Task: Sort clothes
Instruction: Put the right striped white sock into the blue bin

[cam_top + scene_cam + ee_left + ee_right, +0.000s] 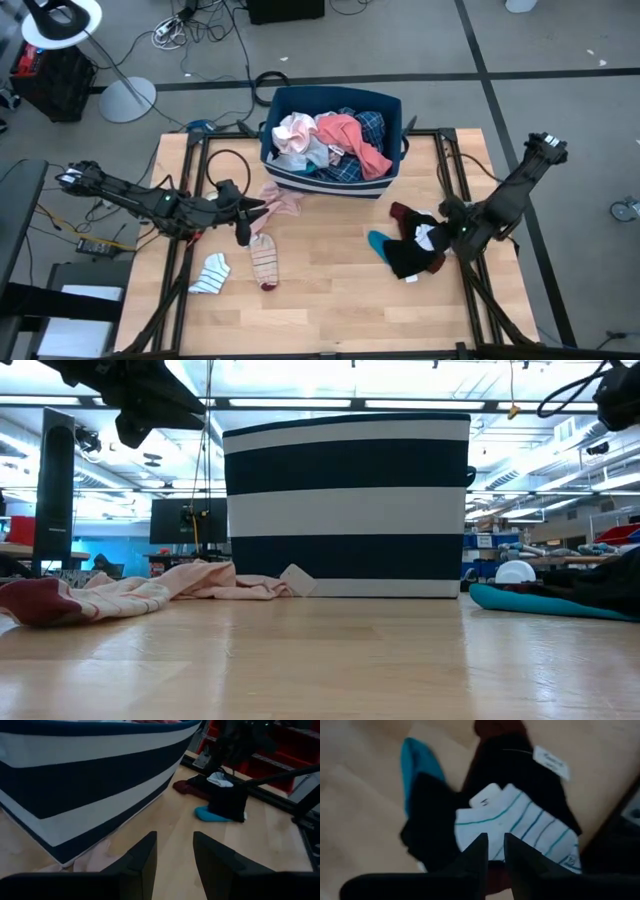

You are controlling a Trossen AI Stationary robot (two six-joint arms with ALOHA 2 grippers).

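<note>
The right gripper, jaws narrowly parted and holding nothing, hangs directly above the striped sock on the dark pile right of the bin, far nearer than the open left gripper.

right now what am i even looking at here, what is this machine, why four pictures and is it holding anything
It is a robot with two dark arms at a wooden table, sorting clothes. One picture looks straight down from above, one looks level across the tabletop, and two come from cameras on the arms' wrists.

At the back stands a navy bin with a white stripe, full of garments. Near the left gripper lie a pink piece, a striped sock and a white sock.

The right gripper hangs just over a dark pile topped by a white striped sock, with a teal piece beside it.

The left gripper is open and empty. The right one grips nothing either.
</note>
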